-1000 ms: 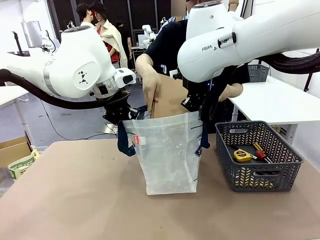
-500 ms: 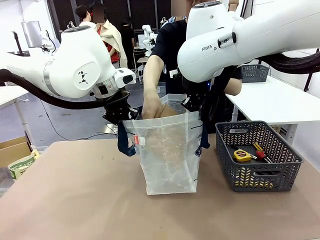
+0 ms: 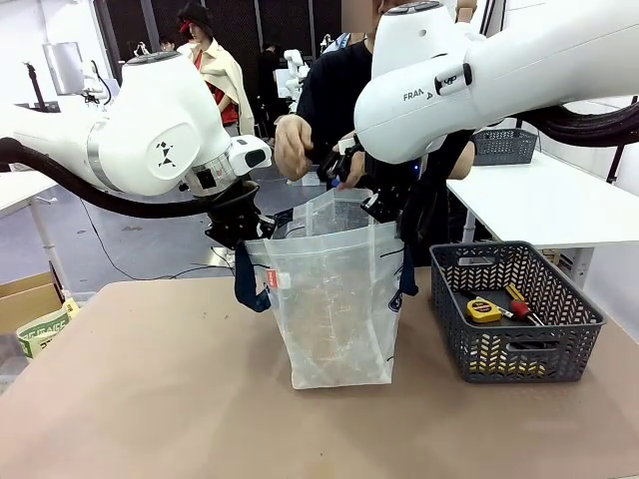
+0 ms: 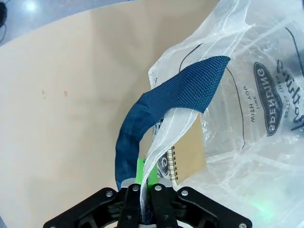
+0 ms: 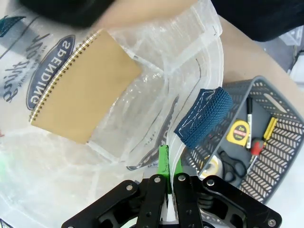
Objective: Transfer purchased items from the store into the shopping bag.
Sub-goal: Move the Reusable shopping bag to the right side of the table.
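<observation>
My left gripper [image 4: 145, 178] and right gripper [image 5: 167, 164] each pinch a top edge of the shopping bag [image 3: 339, 319] at mid-table, one tan notebook [image 5: 80, 90] sits inside, and the tape measure [image 3: 484, 310] and other goods in the grey basket [image 3: 519, 374] on the right seem left to move.

Clear, navy-handled shopping bag [image 3: 334, 319] upright, mouth wide, tan spiral-bound notebook [image 5: 80, 88] inside against one wall.

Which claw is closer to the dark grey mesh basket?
Right. The right claw holds the clear plastic bag beside the dark grey mesh basket; the left claw holds its opposite rim.
</observation>
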`<state>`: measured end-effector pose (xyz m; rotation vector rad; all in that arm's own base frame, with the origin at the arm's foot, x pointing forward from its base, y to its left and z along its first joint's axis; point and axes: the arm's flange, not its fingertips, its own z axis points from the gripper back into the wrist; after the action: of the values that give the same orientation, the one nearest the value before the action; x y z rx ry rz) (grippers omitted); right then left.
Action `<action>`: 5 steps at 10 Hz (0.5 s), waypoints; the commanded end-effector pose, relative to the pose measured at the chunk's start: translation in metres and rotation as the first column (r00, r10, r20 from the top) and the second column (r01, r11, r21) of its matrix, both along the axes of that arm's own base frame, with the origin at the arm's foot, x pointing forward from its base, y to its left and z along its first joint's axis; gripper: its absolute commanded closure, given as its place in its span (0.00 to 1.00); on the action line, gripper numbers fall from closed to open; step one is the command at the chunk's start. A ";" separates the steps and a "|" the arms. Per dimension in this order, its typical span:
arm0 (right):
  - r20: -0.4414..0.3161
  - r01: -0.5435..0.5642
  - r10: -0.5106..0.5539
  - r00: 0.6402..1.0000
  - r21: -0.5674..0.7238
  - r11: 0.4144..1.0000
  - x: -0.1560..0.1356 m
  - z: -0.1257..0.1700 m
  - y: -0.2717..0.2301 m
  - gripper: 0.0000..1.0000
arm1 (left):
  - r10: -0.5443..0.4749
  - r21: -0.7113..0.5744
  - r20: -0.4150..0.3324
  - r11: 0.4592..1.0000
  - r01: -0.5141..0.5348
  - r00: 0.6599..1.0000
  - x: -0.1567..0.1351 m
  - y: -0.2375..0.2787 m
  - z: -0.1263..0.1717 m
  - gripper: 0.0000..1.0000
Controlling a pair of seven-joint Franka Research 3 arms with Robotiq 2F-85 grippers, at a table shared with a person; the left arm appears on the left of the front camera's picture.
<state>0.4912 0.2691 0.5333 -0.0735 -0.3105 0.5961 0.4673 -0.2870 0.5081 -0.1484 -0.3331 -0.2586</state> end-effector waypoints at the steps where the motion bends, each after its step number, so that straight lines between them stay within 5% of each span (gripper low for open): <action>1: -0.025 0.022 -0.022 0.999 0.034 0.999 0.001 0.001 -0.005 1.00 | 0.016 -0.022 0.009 1.000 -0.016 1.000 0.000 0.002 0.004 1.00; 5: -0.020 0.045 -0.043 0.999 0.072 0.996 0.003 -0.001 -0.009 1.00 | 0.036 -0.033 0.046 0.999 -0.035 0.998 -0.002 0.005 0.010 1.00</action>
<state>0.4948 0.2624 0.5345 -0.0345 -0.3041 0.5595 0.4668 -0.2864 0.5177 -0.1591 -0.3594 -0.2510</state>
